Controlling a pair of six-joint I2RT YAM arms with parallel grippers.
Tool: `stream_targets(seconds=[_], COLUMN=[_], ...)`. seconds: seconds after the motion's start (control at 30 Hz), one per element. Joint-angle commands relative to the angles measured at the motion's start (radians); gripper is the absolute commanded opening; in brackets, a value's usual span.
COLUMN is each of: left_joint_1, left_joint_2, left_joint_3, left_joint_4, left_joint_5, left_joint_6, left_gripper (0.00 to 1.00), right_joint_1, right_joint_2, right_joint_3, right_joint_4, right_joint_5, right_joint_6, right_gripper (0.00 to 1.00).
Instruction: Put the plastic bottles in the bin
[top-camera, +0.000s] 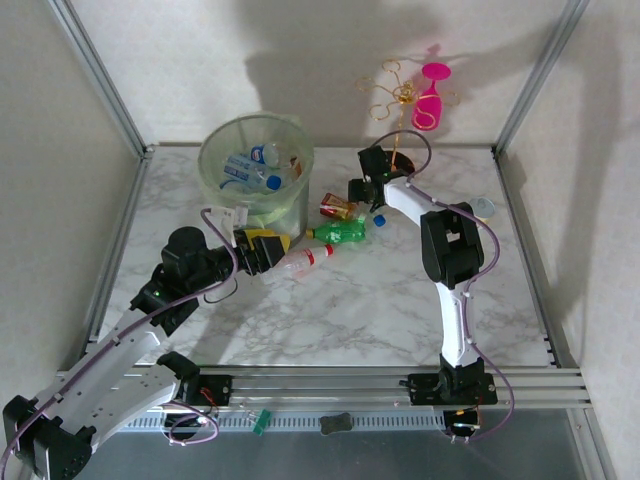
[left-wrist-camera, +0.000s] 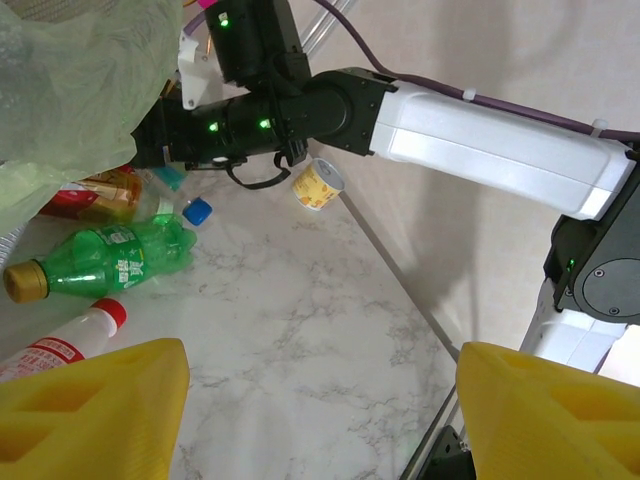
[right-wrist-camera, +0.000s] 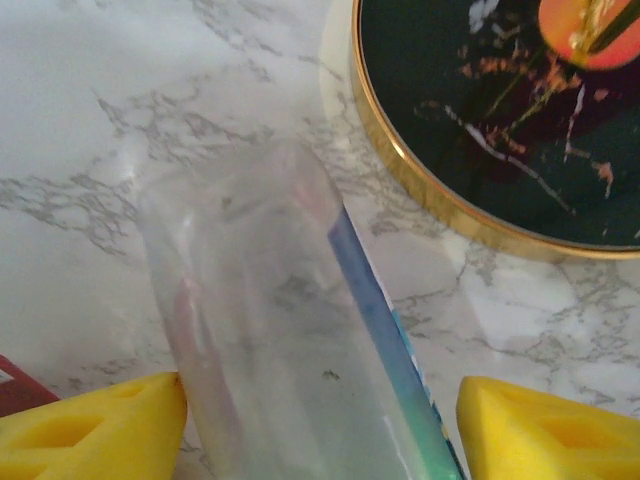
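Note:
The bin (top-camera: 212, 150) stands at the back left with several bottles inside; its pale liner (left-wrist-camera: 70, 80) hangs close in the left wrist view. A clear bottle with a red cap (top-camera: 305, 258) (left-wrist-camera: 70, 335), a green bottle (top-camera: 340, 232) (left-wrist-camera: 110, 255) and a red-labelled bottle (top-camera: 338, 207) lie beside it. My left gripper (top-camera: 262, 250) (left-wrist-camera: 320, 400) is open over bare table, the red-capped bottle just outside its left finger. My right gripper (top-camera: 368, 195) (right-wrist-camera: 320, 420) straddles a clear bottle with a blue label (right-wrist-camera: 270, 320); the left pad touches it, a narrow gap remains at the right pad.
A black disc with a gold rim (right-wrist-camera: 420, 190) lies close beyond the right gripper's bottle. A gold wire stand (top-camera: 400, 100) and pink glass (top-camera: 430, 95) are at the back. A small yellow-and-white tub (left-wrist-camera: 318, 185) lies nearby. Frame rails border the table.

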Motion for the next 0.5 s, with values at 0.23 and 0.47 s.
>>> stream_targets(seconds=[0.23,0.47], left_joint_1=[-0.012,-0.014], left_joint_2=[0.001,-0.004], left_joint_3=[-0.005,-0.003], left_joint_4=[0.021,0.011], left_joint_5=[0.016,0.004], left_joint_6=[0.022,0.030], left_gripper=[0.70,0.70], right_joint_1=[-0.012,-0.011], right_joint_2=[-0.039,-0.121], right_joint_3=[-0.090,-0.200], right_joint_4=[0.035,0.095], right_joint_5=[0.003,-0.001], right_joint_6=[-0.013,0.008], right_gripper=[0.78,0.65])
